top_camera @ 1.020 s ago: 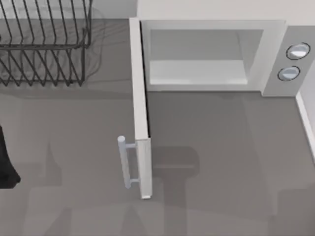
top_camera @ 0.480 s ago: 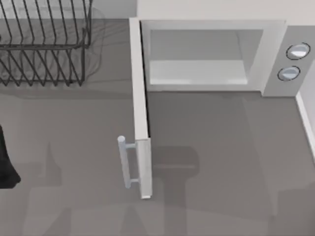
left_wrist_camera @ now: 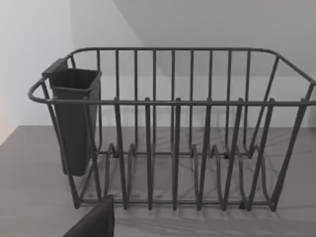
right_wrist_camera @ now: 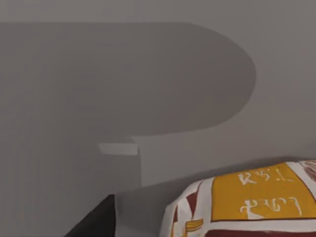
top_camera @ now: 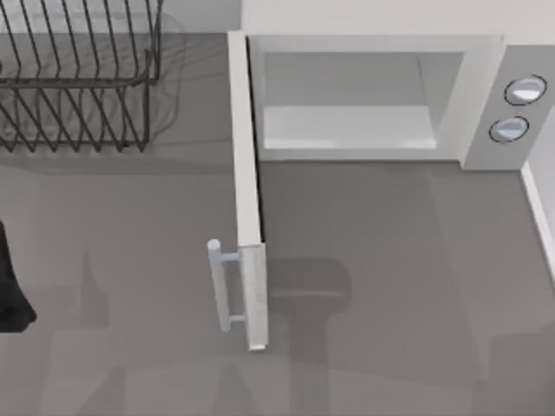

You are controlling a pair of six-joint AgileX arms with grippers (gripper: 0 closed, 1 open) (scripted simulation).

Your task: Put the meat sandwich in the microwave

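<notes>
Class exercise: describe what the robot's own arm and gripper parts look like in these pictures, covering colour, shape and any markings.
Little is visible. The left arm is a plain black, angular mass at the table's left edge. Each wrist view has a dark grey, flat-sided wedge, on the left and the right. No cables or markings visible.

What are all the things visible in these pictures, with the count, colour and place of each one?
microwave: one, white, at the far right of the table, cavity bare.
microwave door: one, white, swung fully open toward the near side, with a pale bar handle on its left face.
knobs: two, silver-blue, on the microwave's right panel.
dish rack: one, dark wire, at the far left of the table; a dark cup hangs at one end.
meat sandwich: one, in a yellow-orange, white and dark red wrapper, on the grey surface, close to the right wrist camera.
table: one, grey.
left arm: one, dark, at the top view's left edge.
</notes>
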